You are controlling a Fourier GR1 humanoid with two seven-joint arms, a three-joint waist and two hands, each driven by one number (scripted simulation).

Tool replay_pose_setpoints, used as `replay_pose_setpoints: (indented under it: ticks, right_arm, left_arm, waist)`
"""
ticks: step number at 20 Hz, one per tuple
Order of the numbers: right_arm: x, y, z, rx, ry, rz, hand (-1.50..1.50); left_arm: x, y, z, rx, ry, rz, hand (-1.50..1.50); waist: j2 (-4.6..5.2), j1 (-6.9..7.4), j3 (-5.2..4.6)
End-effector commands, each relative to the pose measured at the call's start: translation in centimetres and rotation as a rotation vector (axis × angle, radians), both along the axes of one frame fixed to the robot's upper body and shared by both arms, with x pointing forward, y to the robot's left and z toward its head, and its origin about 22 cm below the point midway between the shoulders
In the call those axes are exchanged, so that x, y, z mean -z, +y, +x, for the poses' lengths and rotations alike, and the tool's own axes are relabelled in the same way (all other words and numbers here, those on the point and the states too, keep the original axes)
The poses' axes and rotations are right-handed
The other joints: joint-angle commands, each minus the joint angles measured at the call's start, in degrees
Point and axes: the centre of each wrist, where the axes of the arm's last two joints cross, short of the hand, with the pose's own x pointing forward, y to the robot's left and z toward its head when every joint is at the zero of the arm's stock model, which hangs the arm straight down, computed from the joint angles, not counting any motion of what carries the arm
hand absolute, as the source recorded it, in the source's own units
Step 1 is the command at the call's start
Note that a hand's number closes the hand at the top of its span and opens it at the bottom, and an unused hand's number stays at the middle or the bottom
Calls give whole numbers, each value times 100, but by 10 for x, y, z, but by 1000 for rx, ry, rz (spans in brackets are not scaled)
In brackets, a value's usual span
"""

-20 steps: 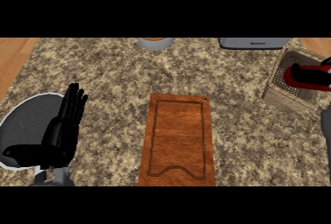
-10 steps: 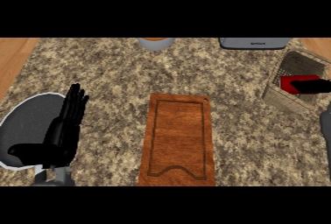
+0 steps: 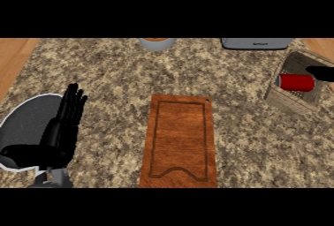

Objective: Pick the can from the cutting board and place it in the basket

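The speckled granite tabletop (image 3: 130, 79) fills nearly the whole view, with strips of pale wood showing at its upper left and upper right corners. Next in size is the wooden cutting board (image 3: 179, 141), lying lengthways in the middle and reaching down to the lower edge; a groove runs round its face, and nothing lies on it.

On the left lies a grey plate (image 3: 23, 121) with a white rim, partly cut by the view's edge. Over its right side stands the left hand (image 3: 55, 137), black, with its fingers (image 3: 72, 103) straight and held together, pointing away toward the far side of the tabletop. They hold nothing.

At the right edge sits the basket (image 3: 287, 99), a shallow brown woven tray set at an angle and partly out of view. The red can (image 3: 295, 82) lies on its side inside it, its pale end turned left. Just above and to the right of the can, a small black piece of the right hand (image 3: 321, 72) shows at the view's edge; too little of it is in sight for me to tell how its fingers are set, or whether it touches the can.

At the far edge stand a grey appliance (image 3: 256, 43) and, to its left, a small grey cup (image 3: 157, 43) with an orange top, both cut off by the view.
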Motion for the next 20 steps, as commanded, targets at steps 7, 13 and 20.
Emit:
replay_pose_setpoints:
  ticks: [7,13,20]
  right_arm:
    - [-41,-22,-63,181,-122,-18,-150]
    - [-82,-55,-114,156,-280,72,-150]
    - [-93,-55,-162,29,-317,113,-150]
  left_arm:
    - [9,9,-9,-22,-4,6,0]
    - [-6,1,3,-21,-6,9,0]
    - [-3,7,8,2,4,0,0]
  waist:
    - [-19,-68,-2]
    - [-23,-106,1]
    - [-13,-80,0]
